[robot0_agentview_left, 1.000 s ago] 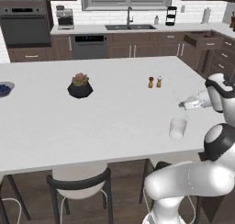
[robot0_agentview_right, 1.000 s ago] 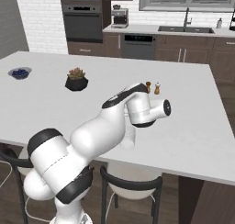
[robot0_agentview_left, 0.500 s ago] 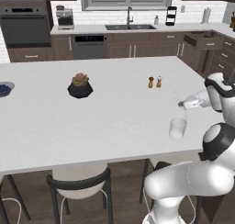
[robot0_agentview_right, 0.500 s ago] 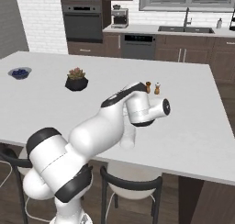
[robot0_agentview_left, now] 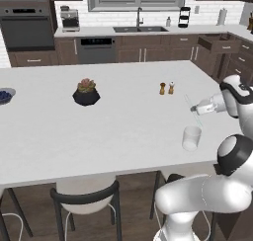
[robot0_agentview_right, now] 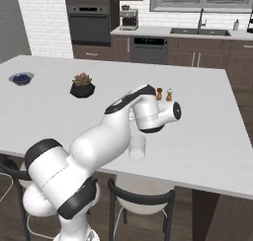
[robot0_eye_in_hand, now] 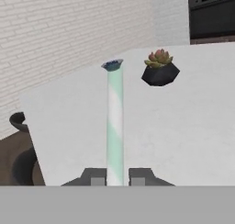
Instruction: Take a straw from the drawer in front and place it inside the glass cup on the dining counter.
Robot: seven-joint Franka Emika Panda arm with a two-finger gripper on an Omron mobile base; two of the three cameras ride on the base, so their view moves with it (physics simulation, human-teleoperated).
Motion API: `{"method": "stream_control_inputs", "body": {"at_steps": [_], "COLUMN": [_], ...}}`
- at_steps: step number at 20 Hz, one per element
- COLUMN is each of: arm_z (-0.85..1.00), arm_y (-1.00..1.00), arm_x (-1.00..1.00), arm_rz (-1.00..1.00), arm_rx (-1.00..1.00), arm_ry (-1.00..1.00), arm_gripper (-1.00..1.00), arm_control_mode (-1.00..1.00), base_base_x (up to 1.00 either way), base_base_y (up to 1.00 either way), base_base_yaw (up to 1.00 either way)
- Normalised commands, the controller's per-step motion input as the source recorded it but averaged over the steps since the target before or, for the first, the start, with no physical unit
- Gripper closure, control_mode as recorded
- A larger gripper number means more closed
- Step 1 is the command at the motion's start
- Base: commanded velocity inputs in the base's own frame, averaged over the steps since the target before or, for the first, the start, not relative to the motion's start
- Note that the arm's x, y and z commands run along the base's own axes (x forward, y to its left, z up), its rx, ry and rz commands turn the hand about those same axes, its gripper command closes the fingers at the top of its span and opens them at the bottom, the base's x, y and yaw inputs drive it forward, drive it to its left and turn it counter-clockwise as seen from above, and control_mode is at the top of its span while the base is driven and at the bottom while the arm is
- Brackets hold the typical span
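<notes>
We had the gripper point(robot0_eye_in_hand: 114, 176) clamped on the straw point(robot0_eye_in_hand: 114, 126), a thin straight stick, pale with soft mint stripes, sticking out between the two dark fingers point(robot0_eye_in_hand: 94, 176). It hung over the counter point(robot0_agentview_left: 113, 131), a smooth flat white slab, just past the cup point(robot0_agentview_left: 191, 138), a short clear tumbler sitting near the front edge at about 4 o'clock. Shakers point(robot0_agentview_left: 166, 88) stood side by side at 1 o'clock, a faceted black plant pot point(robot0_agentview_left: 86, 93) at 10. Loads of bare top between them.

Pale straw point(robot0_agentview_left: 193, 109) tilted just above clear, upright glass cup point(robot0_agentview_left: 191, 138).
</notes>
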Motion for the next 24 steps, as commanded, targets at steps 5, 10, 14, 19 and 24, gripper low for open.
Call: {"method": "stream_control_inputs", "body": {"at_steps": [5,10,14,19,24], "arm_z": [0.07,-0.19,-0.32,-0.25,-0.11], "arm_y": [0.00,0.00,0.00,0.00,0.00], "arm_x": [-0.13,-0.09,0.00,0.01,0.08], "arm_rz": [0.00,0.00,0.00,0.00,0.00], "arm_rx": [0.00,0.00,0.00,0.00,0.01], "arm_ry": [-0.01,0.00,0.00,0.00,0.00], "arm_gripper": [1.00,1.00,1.00,1.00,1.00], "arm_control_mode": [-1.00,-1.00,-1.00,-1.00,-1.00], "base_base_x": [0.00,0.00,0.00,0.00,0.00], "base_base_y": [0.00,0.00,0.00,0.00,0.00], "base_base_yaw": [0.00,0.00,0.00,0.00,0.00]}}
